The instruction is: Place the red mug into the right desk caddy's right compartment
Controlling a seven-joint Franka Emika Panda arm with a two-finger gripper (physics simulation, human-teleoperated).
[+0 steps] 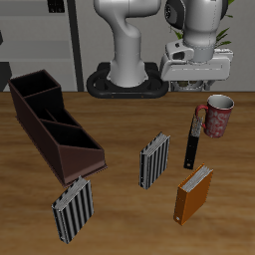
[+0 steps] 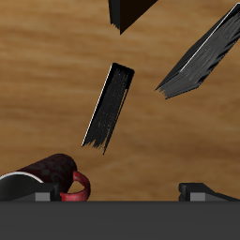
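Note:
The red mug [image 1: 218,115] stands upright on the table, its handle turned toward a black slab beside it. In the wrist view the side of the red mug [image 2: 56,172], part of its opening and its handle show. My gripper [image 1: 195,84] hangs open a little above and just beside the mug, farther back, holding nothing. In the wrist view the gripper [image 2: 122,194] has its fingertips [image 2: 37,193] set wide apart. The right desk caddy [image 1: 55,125], long and dark brown, lies across the table from the mug. Dividers split it into cells; I cannot tell which is the right compartment.
A thin black slab [image 1: 192,139] stands right next to the mug. An orange book [image 1: 194,193] stands nearer the front edge. One striped grey-white book stands between mug and caddy, another in front of the caddy. The robot's base [image 1: 127,80] is at the back.

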